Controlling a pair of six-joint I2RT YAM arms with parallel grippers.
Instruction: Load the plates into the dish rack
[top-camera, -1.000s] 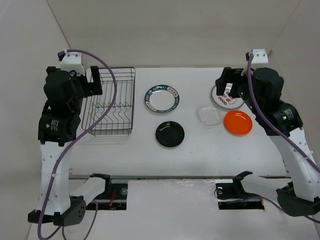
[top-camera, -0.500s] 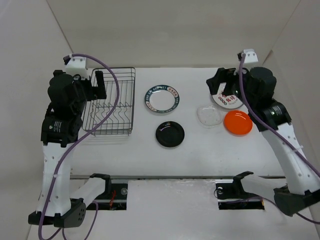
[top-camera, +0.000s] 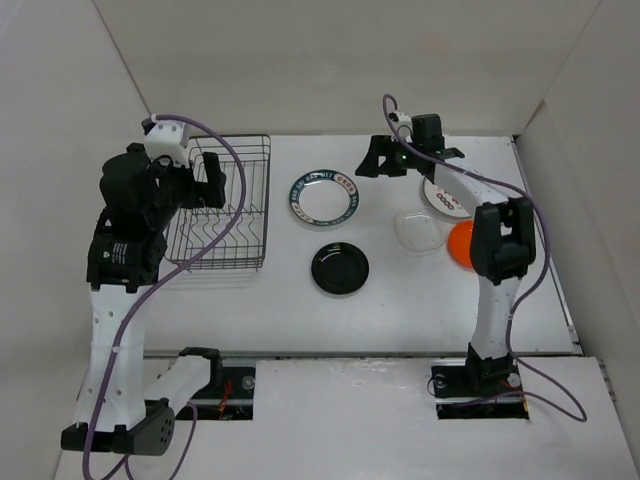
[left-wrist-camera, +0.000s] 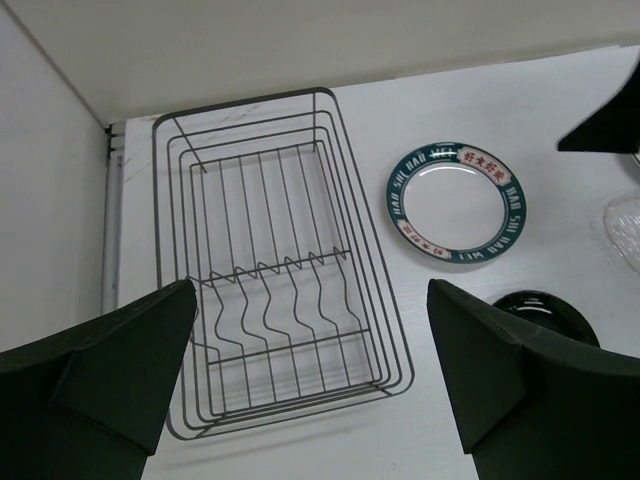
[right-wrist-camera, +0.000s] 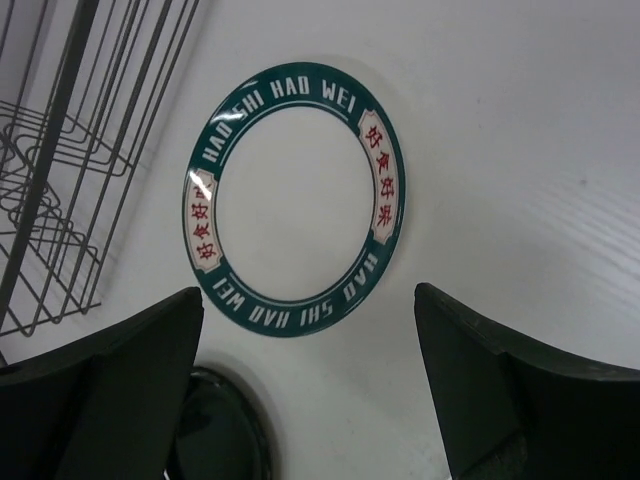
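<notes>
Closest to the arm bases, on the white bench (top-camera: 400, 310): the glossy black plate (top-camera: 340, 268), lying flat, close in front of the green-rimmed plate. Left of it, the dish rack (top-camera: 230, 266), a dark wire basket with zigzag dividers across its near half, standing at the left side of the bench. Right of the black one and slightly farther: the clear plate (top-camera: 419, 230), with the orange plate (top-camera: 460, 245) just beside it, partly hidden behind the right arm (top-camera: 497, 240). Farther still, near the middle: the white plate with dark green lettered rim (top-camera: 322, 197), flat, just right of the rack and not touching it. Farther right, the white plate with red markings (top-camera: 442, 198), half covered by the same arm. All five out on the bench, none in the rack. Over the rack's far left part: left pincer (top-camera: 203, 178), spread wide, nothing held. At the far side, raised between the green-rimmed plate and the red-marked one: right pincer (top-camera: 383, 160), also spread apart, nothing gripped. In its wrist view, the green-rimmed plate framed in the gap, below and untouched.
</notes>
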